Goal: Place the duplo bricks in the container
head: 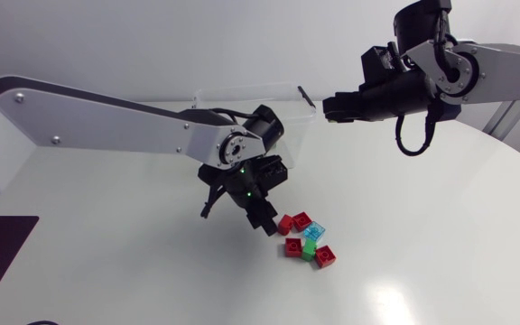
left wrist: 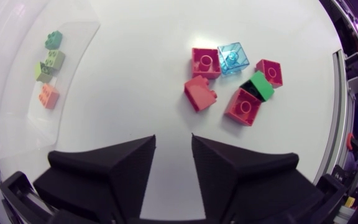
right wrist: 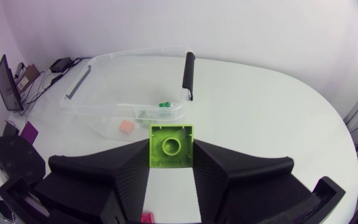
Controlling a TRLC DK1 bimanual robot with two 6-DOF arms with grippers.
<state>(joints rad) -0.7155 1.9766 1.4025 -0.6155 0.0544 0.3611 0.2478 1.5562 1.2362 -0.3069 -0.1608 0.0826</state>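
Several duplo bricks lie in a cluster (head: 305,239) on the white table: red ones (left wrist: 206,62), a clear blue one (left wrist: 233,57) and a green one (left wrist: 258,86). My left gripper (head: 262,221) hovers just left of the cluster. Its fingers (left wrist: 173,142) are open with nothing between them, and the bricks lie ahead of them. My right gripper (head: 328,106) hangs high beside the clear container (head: 251,95), shut on a lime green brick (right wrist: 171,140). The container (right wrist: 135,62) holds an orange brick (right wrist: 126,126) and some green ones (right wrist: 164,107).
The container has a black handle (right wrist: 189,74) on the end nearest my right gripper. In the left wrist view its wall (left wrist: 73,112) lies off to the side of the fingers, with several bricks (left wrist: 48,96) inside. Bare white table surrounds the cluster.
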